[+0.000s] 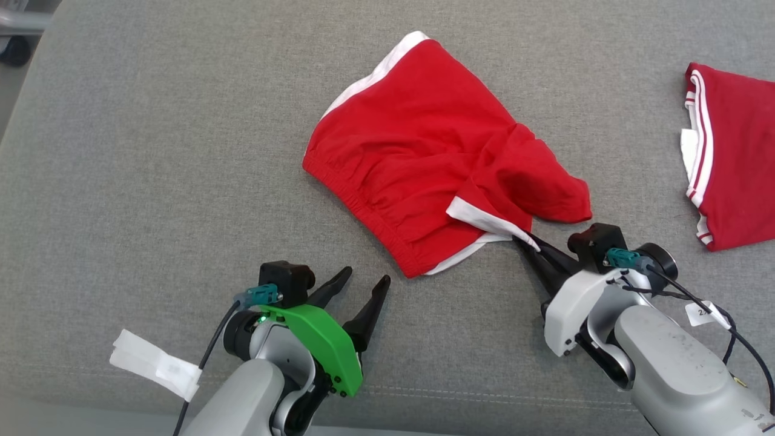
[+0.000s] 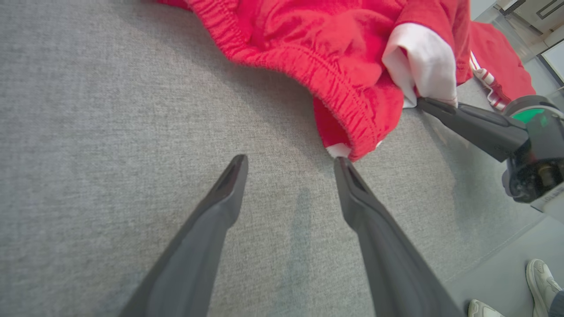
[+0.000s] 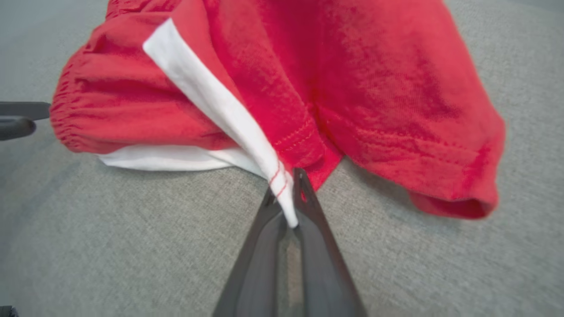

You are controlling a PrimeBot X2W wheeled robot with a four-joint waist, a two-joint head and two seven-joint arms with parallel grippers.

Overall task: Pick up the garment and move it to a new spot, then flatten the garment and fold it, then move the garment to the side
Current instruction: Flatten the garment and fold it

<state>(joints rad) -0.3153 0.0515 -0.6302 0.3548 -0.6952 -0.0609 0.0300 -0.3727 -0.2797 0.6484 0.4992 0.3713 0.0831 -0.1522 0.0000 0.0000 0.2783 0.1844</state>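
The garment point(image 1: 424, 151) is a pair of red shorts with white side trim, lying crumpled in the middle of the grey surface. My right gripper point(image 1: 525, 240) is shut on the white trim at the garment's near right corner; the right wrist view shows that white strip pinched between the fingertips point(image 3: 285, 189). My left gripper point(image 1: 366, 275) stands open just left of the garment's near corner, nothing between its fingers. In the left wrist view the elastic waistband point(image 2: 335, 83) lies just beyond my open left gripper point(image 2: 291, 160), with the right gripper's fingers point(image 2: 462, 119) at the right.
A second red garment with white stripes point(image 1: 735, 157) lies at the right edge of the grey cloth-covered table point(image 1: 151, 151). A white tag point(image 1: 154, 363) hangs from my left arm's cable. A person's shoes point(image 2: 544, 275) stand on the floor past the table edge.
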